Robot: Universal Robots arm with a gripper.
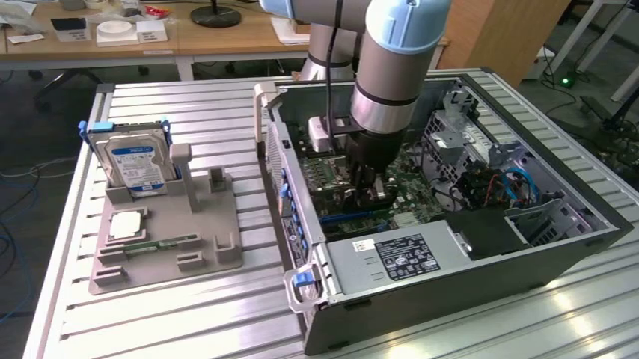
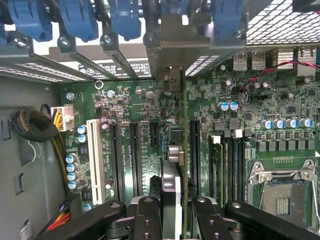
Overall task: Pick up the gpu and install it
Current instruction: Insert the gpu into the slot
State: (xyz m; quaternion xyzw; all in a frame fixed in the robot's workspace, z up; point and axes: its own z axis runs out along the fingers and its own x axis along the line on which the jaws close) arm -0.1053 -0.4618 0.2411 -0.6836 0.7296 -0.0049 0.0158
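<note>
In the wrist view the gpu [image 2: 171,185] stands edge-on between my fingers [image 2: 147,220]: a thin green board with a black cooler on one face. Its silver end bracket [image 2: 175,42] reaches the case's rear slot wall. My gripper [image 2: 177,222] is shut on the card. The card hangs over the motherboard [image 2: 130,107], beside a long black expansion slot [image 2: 194,150]. I cannot tell whether its edge touches a slot. In the exterior view my gripper [image 1: 367,188] is deep inside the open computer case [image 1: 559,247], just above the motherboard [image 1: 330,176].
Blue slot latches [image 2: 80,22] line the rear wall. An open CPU socket [image 2: 282,197] and a RAM stick [image 2: 216,165] lie beside the card. Outside the case, a grey fixture [image 1: 200,258] carries a hard drive [image 1: 138,166] and a RAM stick [image 1: 160,244]. The power supply [image 1: 399,258] fills the case's near end.
</note>
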